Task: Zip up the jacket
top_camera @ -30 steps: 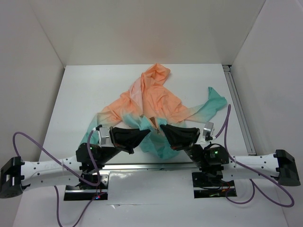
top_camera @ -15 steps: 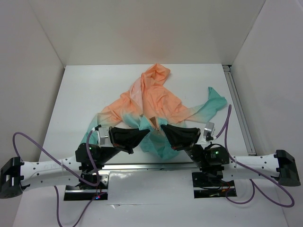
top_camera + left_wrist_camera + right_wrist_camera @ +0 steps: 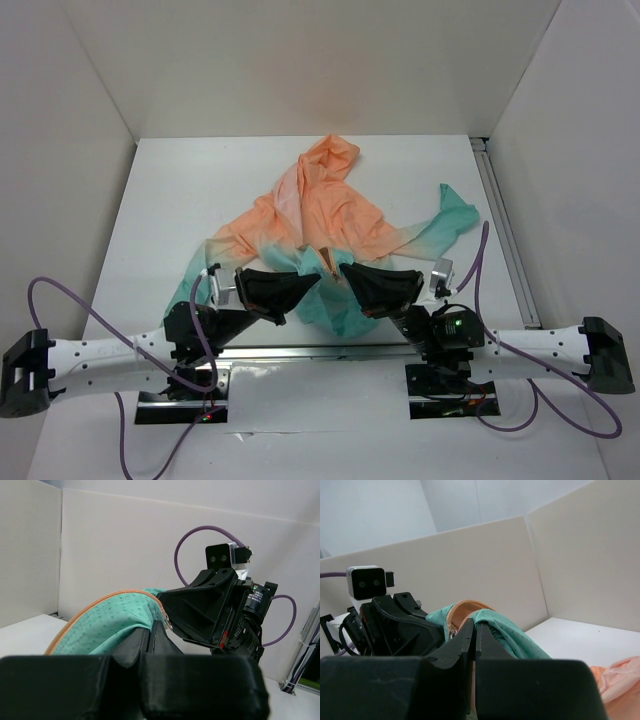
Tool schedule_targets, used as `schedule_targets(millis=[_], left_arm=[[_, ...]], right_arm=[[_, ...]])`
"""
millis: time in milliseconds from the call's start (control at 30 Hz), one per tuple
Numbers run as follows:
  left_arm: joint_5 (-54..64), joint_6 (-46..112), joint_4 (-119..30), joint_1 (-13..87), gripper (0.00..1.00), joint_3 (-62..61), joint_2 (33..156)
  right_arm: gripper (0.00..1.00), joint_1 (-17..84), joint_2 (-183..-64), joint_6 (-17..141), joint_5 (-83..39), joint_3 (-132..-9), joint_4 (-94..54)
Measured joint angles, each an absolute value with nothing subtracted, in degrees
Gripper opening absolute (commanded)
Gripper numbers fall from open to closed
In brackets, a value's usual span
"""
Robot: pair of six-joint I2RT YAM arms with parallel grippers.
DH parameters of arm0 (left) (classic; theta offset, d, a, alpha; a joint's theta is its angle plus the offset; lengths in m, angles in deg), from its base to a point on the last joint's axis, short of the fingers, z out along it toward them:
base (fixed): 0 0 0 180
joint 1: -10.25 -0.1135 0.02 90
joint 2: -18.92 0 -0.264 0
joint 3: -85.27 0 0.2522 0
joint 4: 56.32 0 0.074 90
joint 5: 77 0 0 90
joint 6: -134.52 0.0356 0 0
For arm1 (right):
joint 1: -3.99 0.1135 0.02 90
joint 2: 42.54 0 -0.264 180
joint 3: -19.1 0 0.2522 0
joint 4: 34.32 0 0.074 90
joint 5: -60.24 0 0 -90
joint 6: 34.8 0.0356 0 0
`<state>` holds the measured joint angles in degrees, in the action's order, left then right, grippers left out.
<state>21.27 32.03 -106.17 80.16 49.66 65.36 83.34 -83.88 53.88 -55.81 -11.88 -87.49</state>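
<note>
The jacket (image 3: 330,205) lies crumpled in the middle of the table (image 3: 170,190), with its peach hood toward the far wall and one teal sleeve flung out to the right. Its teal hem is raised off the table at the near side, between the two arms. The left gripper (image 3: 310,284) is clamped on one hem edge beside the orange zipper tape (image 3: 95,605), and the right gripper (image 3: 346,271) is pinched tight on the facing edge, the two tips near each other

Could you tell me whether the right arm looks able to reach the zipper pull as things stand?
Probably yes: the right end effector is shut on the jacket right beside the zipper pull; nothing lies between them.
</note>
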Motion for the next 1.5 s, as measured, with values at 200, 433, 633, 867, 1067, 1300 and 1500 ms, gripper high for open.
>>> schedule_targets(millis=[200, 433, 633, 867, 1067, 1300, 1500], left_arm=[[21.30, 31.81, -106.67, 80.16, 0.00, 49.66, 65.69], [21.32, 31.02, -106.94, 80.16, 0.00, 49.66, 65.67], [21.95, 31.07, -106.81, 80.16, 0.00, 49.64, 64.97], [22.19, 31.07, -106.74, 80.16, 0.00, 49.64, 64.51], [22.17, 31.04, -106.83, 80.16, 0.00, 49.64, 65.73], [22.10, 31.02, -106.96, 80.16, 0.00, 49.33, 67.15], [22.06, 31.00, -107.22, 80.16, 0.00, 49.20, 67.63]], right_arm=[[0.00, 83.34, -83.53, 53.88, -55.81, -11.88, -87.49], [0.00, 83.34, -83.44, 53.88, -55.81, -11.88, -87.51], [0.00, 83.34, -83.44, 53.88, -55.78, -11.88, -87.49], [0.00, 83.34, -83.49, 53.88, -55.61, -11.88, -87.49], [0.00, 83.34, -83.49, 53.86, -55.61, -11.88, -87.47], [0.00, 83.34, -83.49, 53.86, -55.63, -11.88, -87.47], [0.00, 83.34, -83.49, 53.66, -55.65, -11.88, -87.49]])
